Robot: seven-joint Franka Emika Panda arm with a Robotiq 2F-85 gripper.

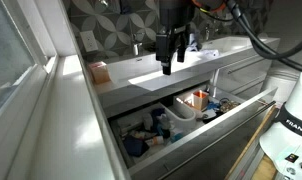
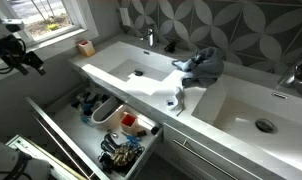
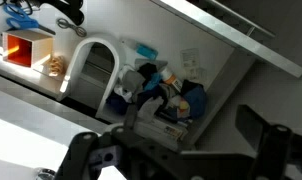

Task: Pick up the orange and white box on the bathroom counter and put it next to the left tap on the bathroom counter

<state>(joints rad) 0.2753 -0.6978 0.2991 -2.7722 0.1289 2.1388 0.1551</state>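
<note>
Gripper [image 3: 181,150] fingers, spread apart and empty, loom over an open, cluttered drawer [image 1: 221,125] in the wrist view. Only the exterior views show the orange and white box [image 1: 98,71] [image 2: 86,47] upright at the counter's [image 1: 116,80] end, apart from the left tap [image 1: 137,47].

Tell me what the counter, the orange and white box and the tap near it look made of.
Counter: glossy white, moulded, likely ceramic or resin; it reflects window light. Orange and white box: probably matte cardboard, flat sharp-edged faces. Tap: metal, dark shiny chrome look.
</note>
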